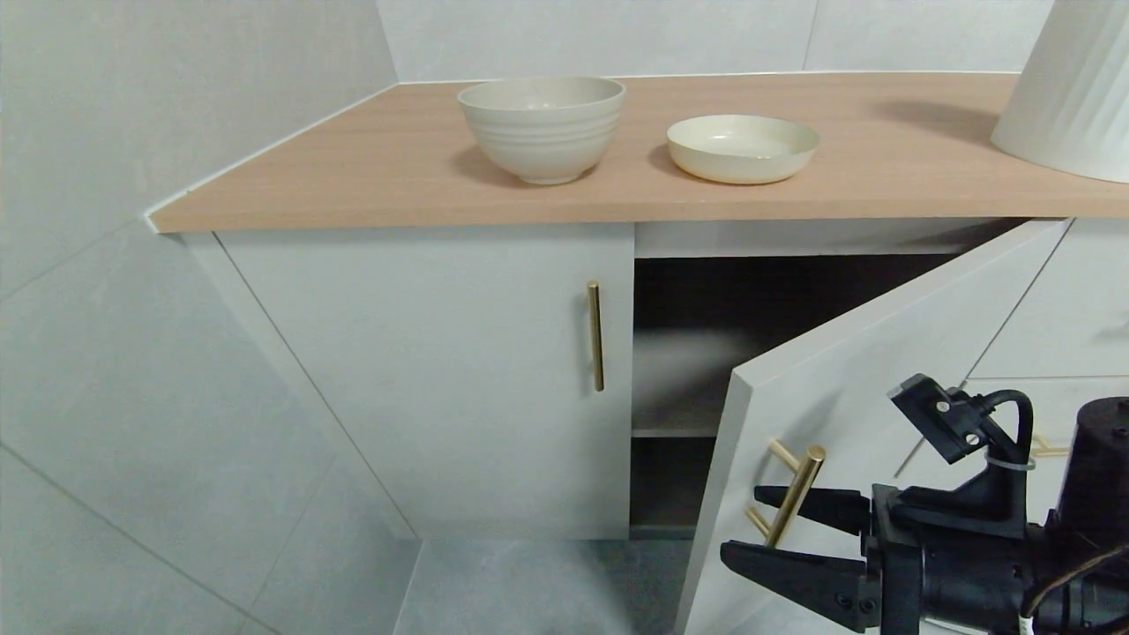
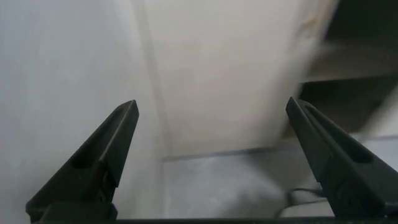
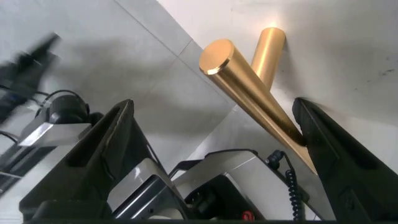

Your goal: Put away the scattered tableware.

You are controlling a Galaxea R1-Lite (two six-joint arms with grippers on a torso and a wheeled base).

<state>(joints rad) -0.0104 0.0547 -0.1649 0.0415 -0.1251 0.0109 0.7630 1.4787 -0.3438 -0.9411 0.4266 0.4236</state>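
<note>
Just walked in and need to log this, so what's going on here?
The right gripper, fingers open, straddles the gold handle of the cabinet's right door, which stands partly open. A deep bowl and a shallow dish sit on the wooden counter, not yet put away. The left gripper is open and holds nothing.

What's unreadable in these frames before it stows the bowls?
Head view: cabinet interior dark, partly behind the open door; contents unknown.
Head view: white ribbed object cut off by the frame edge; unidentifiable.
Left wrist view: shelf blurred beyond the left end effector.
Right wrist view: handle end hidden behind the right end effector.
</note>
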